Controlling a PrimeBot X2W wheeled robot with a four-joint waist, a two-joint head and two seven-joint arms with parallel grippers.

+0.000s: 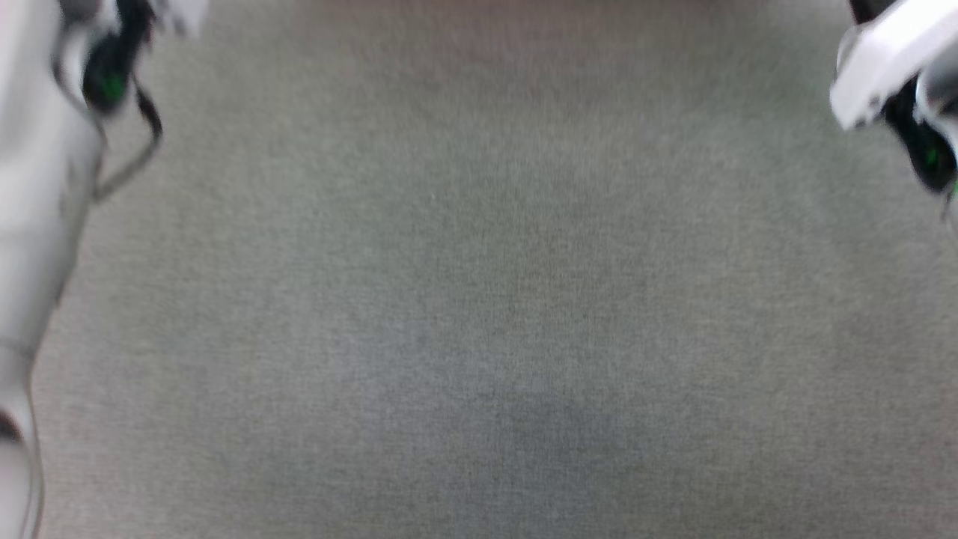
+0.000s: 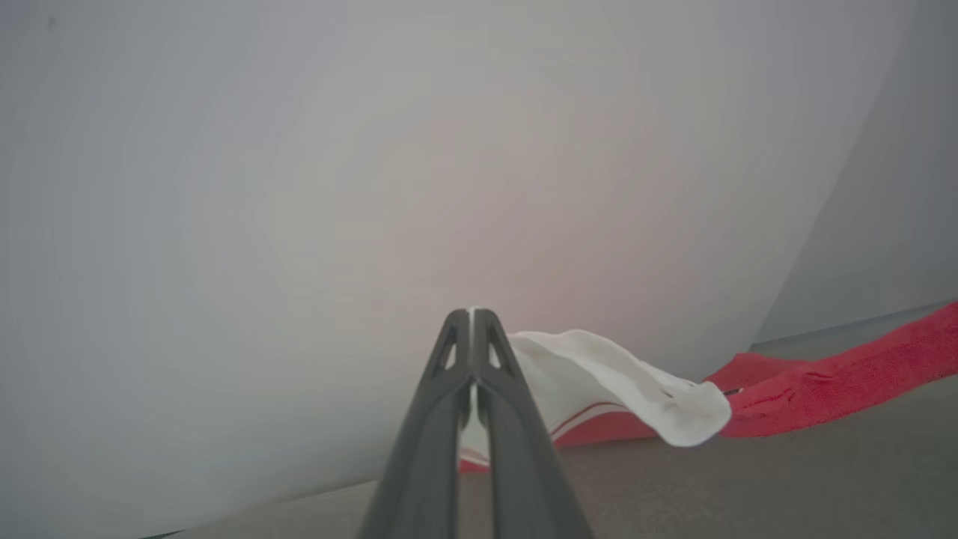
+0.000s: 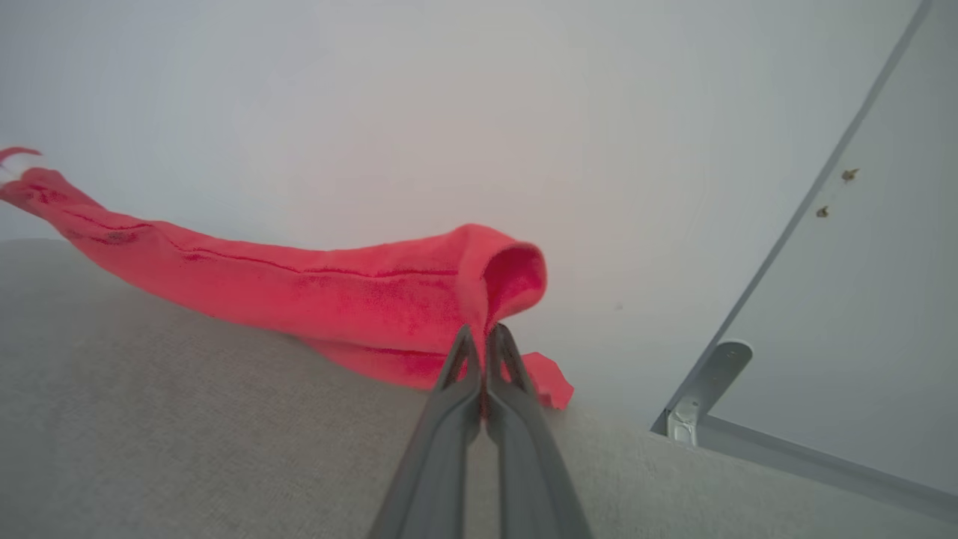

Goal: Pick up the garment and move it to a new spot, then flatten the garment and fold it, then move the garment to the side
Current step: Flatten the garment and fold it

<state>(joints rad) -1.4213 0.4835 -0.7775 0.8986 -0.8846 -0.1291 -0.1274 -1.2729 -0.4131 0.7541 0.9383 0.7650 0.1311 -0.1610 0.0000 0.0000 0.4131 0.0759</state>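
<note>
**Both end effectors shut, red garment stretched between them**

In your right wrist view, the garment [image 3: 314, 292] is a long red band. It runs from the upper left of the frame down to the middle. It is held up over the grey tabletop [image 3: 187, 449], and you cannot tell if any of it touches. The right end effector [image 3: 485, 333] is closed tight in the lower middle of the frame. Red cloth is pinched between its two dark fingers, and a fold of red curls over just above the tips.

In your left wrist view, the garment's white sleeve [image 2: 621, 374] flops just to the right of the left end effector [image 2: 471, 314]. The striped trim [image 2: 580, 419] shows under the sleeve. More red cloth runs off to the right edge of the frame. The left end effector is closed too. A thin bit of white shows between its tips, so it looks to be pinching the sleeve.

A pale wall [image 3: 449, 112] stands behind the garment. A small metal bracket [image 3: 707, 389] sits at the lower right of the right wrist view.

Your head view is blurry. The left arm [image 1: 37, 187] is along the left edge and the right arm [image 1: 891, 52] is in the upper right corner.
</note>
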